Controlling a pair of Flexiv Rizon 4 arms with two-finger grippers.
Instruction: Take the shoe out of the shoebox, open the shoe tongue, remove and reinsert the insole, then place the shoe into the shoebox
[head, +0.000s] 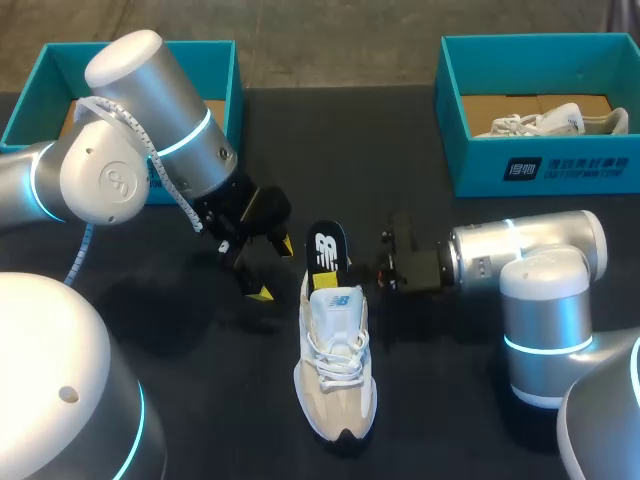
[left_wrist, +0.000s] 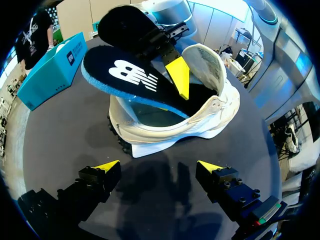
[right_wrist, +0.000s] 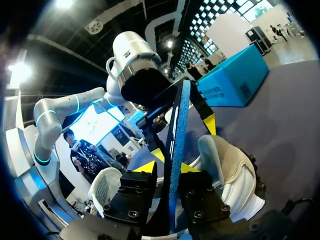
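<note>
The white-and-beige laced sneaker is out of its box on the dark surface, with its tongue lifted open. The right jaws grip the navy foam insole, which slants half out of the sneaker just below them. Seating the insole and boxing the sneaker appear to remain. The left jaws are open and empty, with the sneaker ahead of them. Beyond the right jaws, a teal cardboard box holds another white shoe. The second teal box, beyond the left jaws, shows only brown lining.
</note>
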